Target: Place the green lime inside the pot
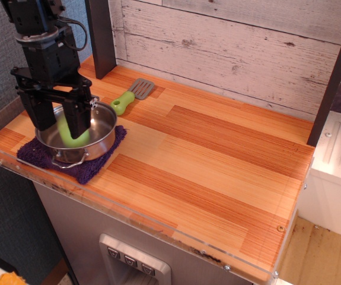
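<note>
Over on the left, the gripper (59,122) hangs above the pot (102,138), which sits on a purple cloth (93,167) near the counter's corner. The green lime (70,134) shows as a blurred streak between the black fingers, down inside the pot's rim; whether the jaws grip it or have let go I cannot tell. It may bounce on the steel and hop out. Just right lies the green-handled spatula (130,97), then bare wooden counter (217,154).
</note>
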Controlling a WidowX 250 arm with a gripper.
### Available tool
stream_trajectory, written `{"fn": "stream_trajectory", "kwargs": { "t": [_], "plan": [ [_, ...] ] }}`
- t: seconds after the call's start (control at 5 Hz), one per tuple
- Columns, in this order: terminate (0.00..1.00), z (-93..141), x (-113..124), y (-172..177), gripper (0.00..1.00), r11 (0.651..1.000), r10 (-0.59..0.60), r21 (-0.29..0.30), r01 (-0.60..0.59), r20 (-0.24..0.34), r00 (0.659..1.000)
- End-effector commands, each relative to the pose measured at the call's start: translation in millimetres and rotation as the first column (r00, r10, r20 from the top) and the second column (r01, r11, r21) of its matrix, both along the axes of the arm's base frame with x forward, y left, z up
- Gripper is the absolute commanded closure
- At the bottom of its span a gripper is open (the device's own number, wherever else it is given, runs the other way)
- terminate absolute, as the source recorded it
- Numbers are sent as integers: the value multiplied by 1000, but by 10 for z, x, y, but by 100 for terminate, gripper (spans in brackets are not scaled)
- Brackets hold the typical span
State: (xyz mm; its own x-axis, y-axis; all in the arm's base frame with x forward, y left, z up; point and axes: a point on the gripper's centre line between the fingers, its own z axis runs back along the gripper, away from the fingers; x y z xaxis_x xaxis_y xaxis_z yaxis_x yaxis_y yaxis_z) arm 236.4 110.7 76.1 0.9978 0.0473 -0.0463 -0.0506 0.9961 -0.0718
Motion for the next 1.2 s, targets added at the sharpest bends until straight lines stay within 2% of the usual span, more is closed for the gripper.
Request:
{"fn": "stream_trajectory", "kwargs": {
  "t": [0.0,0.2,0.4,0.8,1.0],
  "plan": [
    [0,530,262,-210,0,999,29,-22,-25,212,977],
    [0,742,479,-553,0,1000,-18,-12,23,307,952],
    [0,717,592,-770,0,999,-51,24,46,306,951],
    [0,584,646,-769,0,995,-89,65,73,272,958],
    [0,577,667,-735,0,989,-147,41,141,237,960]
  ]
}}
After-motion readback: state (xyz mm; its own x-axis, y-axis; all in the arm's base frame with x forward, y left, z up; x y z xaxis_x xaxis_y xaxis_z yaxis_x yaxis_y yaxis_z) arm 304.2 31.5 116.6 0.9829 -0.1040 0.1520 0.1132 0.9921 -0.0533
